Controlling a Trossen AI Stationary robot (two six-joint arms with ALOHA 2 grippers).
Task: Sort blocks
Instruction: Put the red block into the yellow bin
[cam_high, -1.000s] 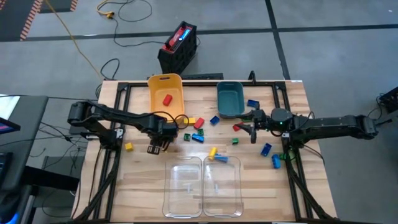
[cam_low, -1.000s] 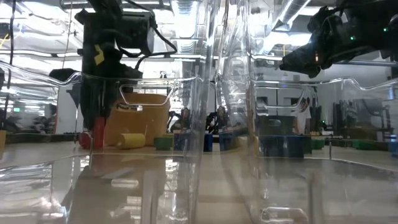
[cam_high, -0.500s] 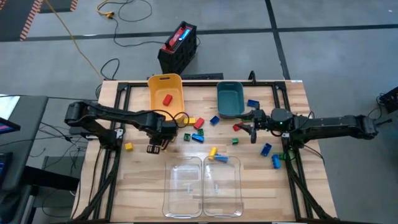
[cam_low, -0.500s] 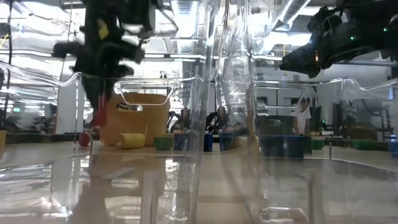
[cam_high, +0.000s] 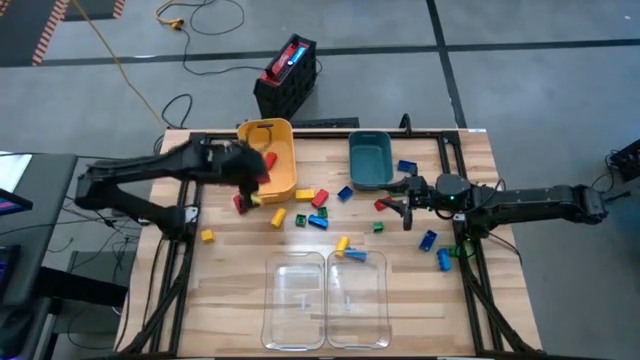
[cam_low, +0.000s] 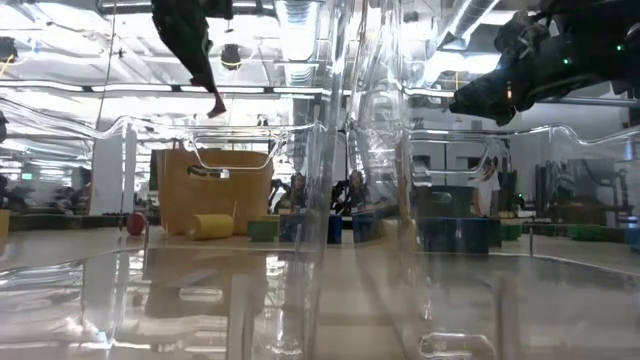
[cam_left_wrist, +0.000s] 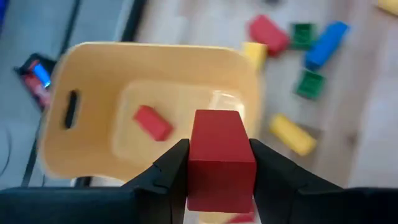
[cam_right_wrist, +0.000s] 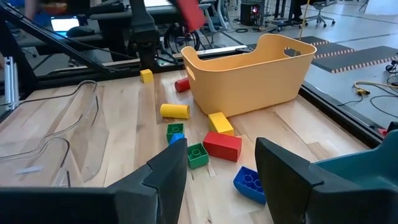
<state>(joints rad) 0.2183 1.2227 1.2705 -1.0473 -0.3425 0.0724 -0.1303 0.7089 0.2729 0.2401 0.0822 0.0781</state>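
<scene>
High view: left claw (cam_high: 262, 172), pinching red block (cam_left_wrist: 221, 155), has swung over yellow bin (cam_high: 283, 178).

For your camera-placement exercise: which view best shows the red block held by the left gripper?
Left wrist view: the red block fills the frame between the left gripper's fingers, above the yellow bin. High, low and right wrist views show only red specks or blurs.

yellow bin (cam_high: 272, 150) | teal bin (cam_high: 369, 160) | two clear bins (cam_high: 325, 300) | wooden table (cam_high: 230, 280)

Grey concrete floor (cam_high: 520, 90), bright ceiling lights (cam_low: 300, 15)
</scene>
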